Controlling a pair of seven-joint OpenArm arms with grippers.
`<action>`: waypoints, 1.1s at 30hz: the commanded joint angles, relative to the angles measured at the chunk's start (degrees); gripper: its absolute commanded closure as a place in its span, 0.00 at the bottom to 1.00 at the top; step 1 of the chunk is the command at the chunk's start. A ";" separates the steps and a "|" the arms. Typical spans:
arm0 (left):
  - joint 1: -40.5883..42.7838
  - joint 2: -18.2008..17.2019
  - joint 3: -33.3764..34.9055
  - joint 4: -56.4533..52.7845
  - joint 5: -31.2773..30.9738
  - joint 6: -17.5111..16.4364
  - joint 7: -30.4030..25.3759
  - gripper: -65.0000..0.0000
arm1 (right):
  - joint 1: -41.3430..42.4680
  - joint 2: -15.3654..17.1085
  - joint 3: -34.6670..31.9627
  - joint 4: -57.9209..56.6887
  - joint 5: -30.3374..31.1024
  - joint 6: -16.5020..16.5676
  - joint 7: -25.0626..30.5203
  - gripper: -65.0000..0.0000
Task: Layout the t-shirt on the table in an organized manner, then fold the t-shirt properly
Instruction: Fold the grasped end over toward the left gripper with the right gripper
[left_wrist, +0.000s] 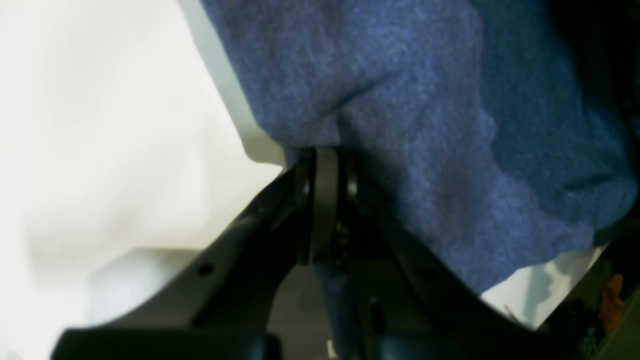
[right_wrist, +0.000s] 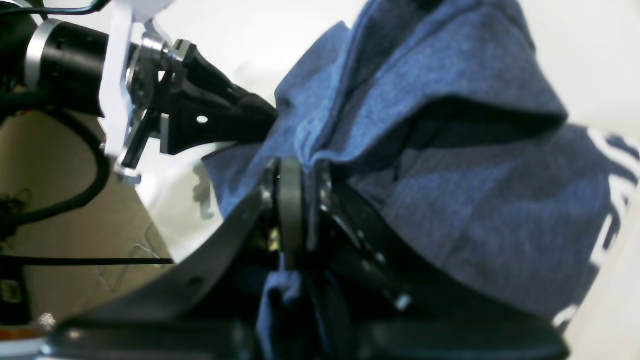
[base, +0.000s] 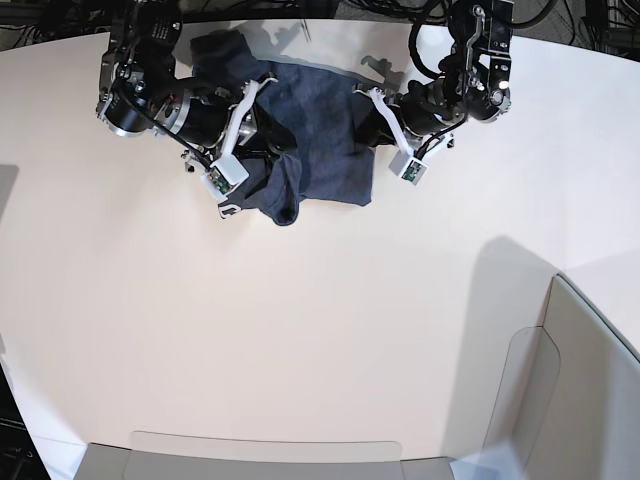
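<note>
The dark navy-grey t-shirt (base: 320, 140) lies crumpled near the far edge of the off-white table (base: 300, 330), between my two arms. My right gripper (base: 262, 150) is shut on a bunched fold at the shirt's left side. In the right wrist view (right_wrist: 295, 170), cloth (right_wrist: 450, 200) hangs between its fingers and white lettering (right_wrist: 615, 200) shows at the right. My left gripper (base: 368, 125) is shut on the shirt's right edge. In the left wrist view (left_wrist: 325, 155), blue cloth (left_wrist: 425, 125) bulges over its closed tips. A lump of shirt hangs towards the table's near side (base: 285, 205).
Grey translucent panels stand at the bottom edge (base: 265, 450) and at the lower right (base: 590, 380). Cables and dark gear line the table's far edge (base: 560, 15). The left arm's body (right_wrist: 200, 115) shows in the right wrist view, close to the cloth.
</note>
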 joint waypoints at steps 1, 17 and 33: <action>0.83 0.05 1.07 -1.10 4.14 0.87 5.13 1.00 | 0.81 -0.64 -0.43 0.83 0.53 0.12 0.22 1.00; 0.83 0.32 3.62 -1.19 4.14 0.87 5.13 1.00 | 7.58 -5.13 -12.30 -4.89 -25.05 0.12 0.22 1.00; 0.83 0.23 3.36 -1.19 4.14 0.87 5.13 1.00 | 9.95 -5.30 -16.61 -9.19 -27.60 0.12 0.31 0.79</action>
